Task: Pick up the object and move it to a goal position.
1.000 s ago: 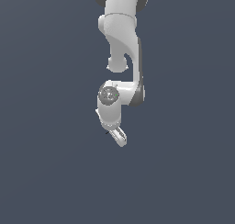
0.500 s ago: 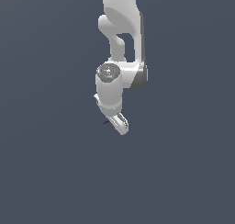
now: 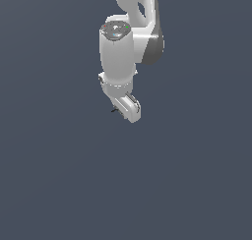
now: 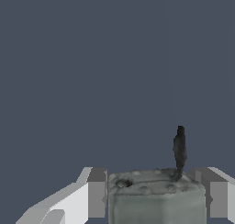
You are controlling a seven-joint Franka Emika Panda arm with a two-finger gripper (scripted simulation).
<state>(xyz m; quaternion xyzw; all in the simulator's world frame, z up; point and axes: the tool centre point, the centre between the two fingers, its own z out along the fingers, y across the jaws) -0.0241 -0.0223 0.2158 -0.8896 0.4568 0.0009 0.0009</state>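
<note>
In the wrist view the object (image 4: pixel 156 198) is a small grey blocky item with a thin dark bit sticking out of it. It sits between my two white fingers (image 4: pixel 94 193), which press on both its sides. My gripper (image 4: pixel 156 195) is shut on it. In the exterior view the white arm hangs down from the picture's top edge, and the gripper (image 3: pixel 129 111) is held up off the floor. Only a thin dark sliver of the object (image 3: pixel 114 110) shows beside the fingers there; the rest is hidden by the hand.
A plain dark grey-blue floor (image 3: pixel 59 185) fills both views. No other thing shows.
The arm has lifted and drawn in toward the picture's top edge, carrying the object with it. The gripper has stayed shut on it.
</note>
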